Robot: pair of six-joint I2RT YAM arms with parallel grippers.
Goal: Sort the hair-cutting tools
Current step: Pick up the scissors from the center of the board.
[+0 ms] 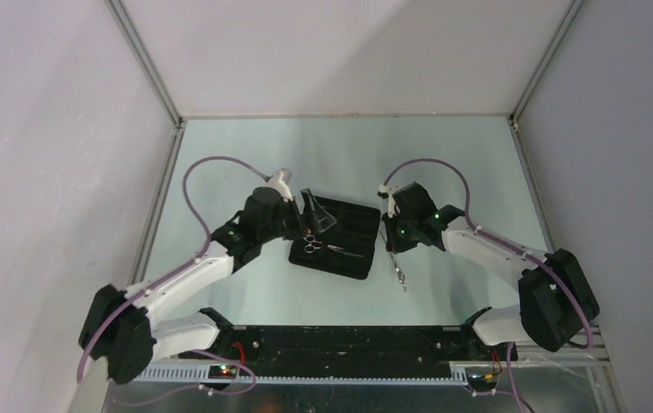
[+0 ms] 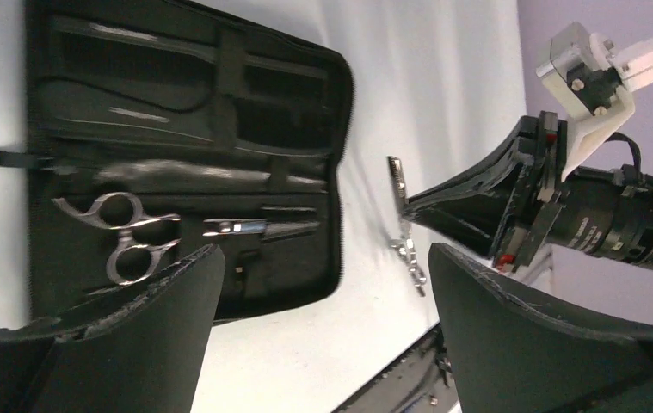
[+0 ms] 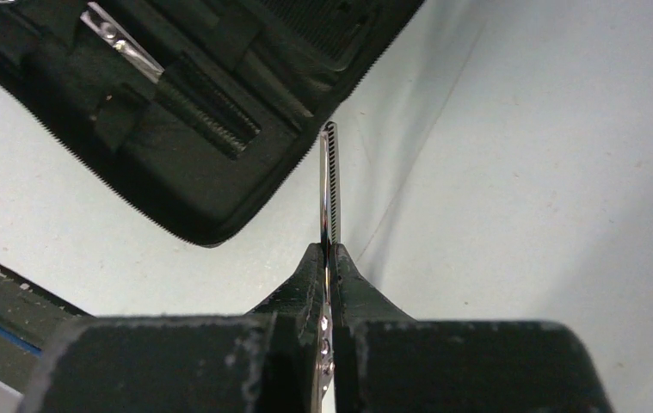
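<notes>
Pinching a pair of small silver metal scissors with a toothed blade (image 3: pixel 329 176), the right gripper (image 3: pixel 329 254) has its fingers pressed flat together on the blades. It holds them just beside the right edge of the open black rectangular fabric case (image 3: pixel 176 138). From the top camera, these scissors hang down from the gripper toward the pale table (image 1: pixel 443 163), apart from the case. Whether their ring handles touch the surface cannot be told.

The other small silver scissors with ring handles (image 2: pixel 125 239) lie inside the case, in the half nearer the arm bases, with their blades slipped under a black strap. The left gripper (image 2: pixel 323 258) hovers over that side of the case with its fingers spread wide, grasping nothing. What looks like a slim black plastic comb (image 3: pixel 211 110) sits tucked in the case beside the stored blades.
</notes>
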